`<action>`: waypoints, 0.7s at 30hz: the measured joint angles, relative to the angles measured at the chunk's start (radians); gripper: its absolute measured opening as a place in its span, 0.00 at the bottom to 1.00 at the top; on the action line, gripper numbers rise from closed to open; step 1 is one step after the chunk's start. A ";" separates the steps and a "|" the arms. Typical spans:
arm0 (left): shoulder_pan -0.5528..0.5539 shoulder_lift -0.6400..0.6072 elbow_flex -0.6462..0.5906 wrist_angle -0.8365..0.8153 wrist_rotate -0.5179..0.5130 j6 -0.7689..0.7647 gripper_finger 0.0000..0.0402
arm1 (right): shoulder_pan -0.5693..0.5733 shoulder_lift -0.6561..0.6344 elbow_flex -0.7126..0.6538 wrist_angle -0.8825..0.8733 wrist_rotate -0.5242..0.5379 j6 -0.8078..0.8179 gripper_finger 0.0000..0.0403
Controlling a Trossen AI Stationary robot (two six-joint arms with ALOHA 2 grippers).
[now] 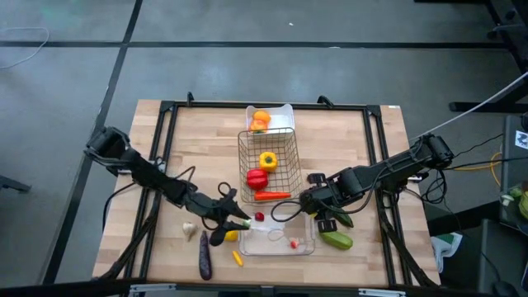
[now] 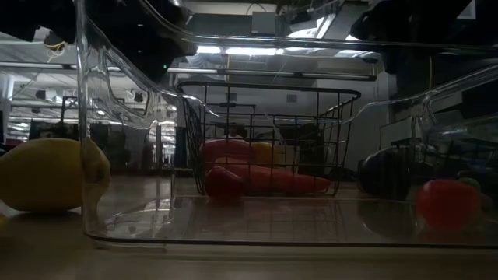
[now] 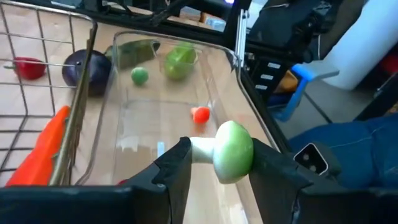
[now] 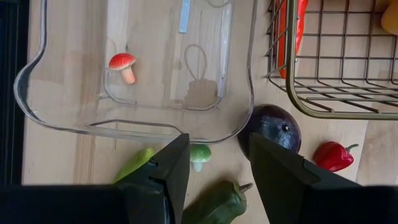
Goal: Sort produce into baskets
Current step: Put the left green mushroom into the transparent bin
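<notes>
The left gripper point(image 3: 214, 168) holds a small green-capped mushroom point(image 3: 229, 151) between its fingers point(image 3: 177, 163), cap out to one side, above the near end of the clear tray point(image 3: 214, 59). Only this wrist view shows the grip; from above, the mushroom is a green speck at the fingertips. Beyond the fingers, a tiny red mushroom point(image 3: 200, 114) lies inside the tray, and a small green-capped mushroom point(image 3: 139, 75) and green pepper point(image 3: 179, 62) show through its far wall.

The right gripper point(image 4: 214, 165) hovers at the tray's other end, fingers apart with nothing between them. Just ahead of them sit the second green mushroom point(image 4: 199, 155) and a dark purple eggplant point(image 4: 273, 127), both on the table outside the tray, a small red pepper point(image 4: 334, 155) beside them.

From table height, a lemon point(image 2: 50, 175) rests left of the tray; the wire basket point(image 2: 268, 136) stands behind.

The table point(image 1: 371, 148) is pale wood in a black frame, on a grey floor.
</notes>
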 joint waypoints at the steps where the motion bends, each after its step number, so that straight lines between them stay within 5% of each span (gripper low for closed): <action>1: 0.001 0.008 0.008 0.000 0.000 0.002 0.36 | 0.000 0.000 0.000 0.000 0.000 0.000 0.41; 14: 0.002 0.023 0.017 -0.025 -0.001 -0.033 0.59 | 0.000 0.000 -0.030 -0.036 0.000 0.001 0.41; 21: 0.003 0.023 0.017 -0.030 -0.001 -0.044 0.62 | 0.002 0.000 -0.122 -0.032 -0.002 0.089 0.41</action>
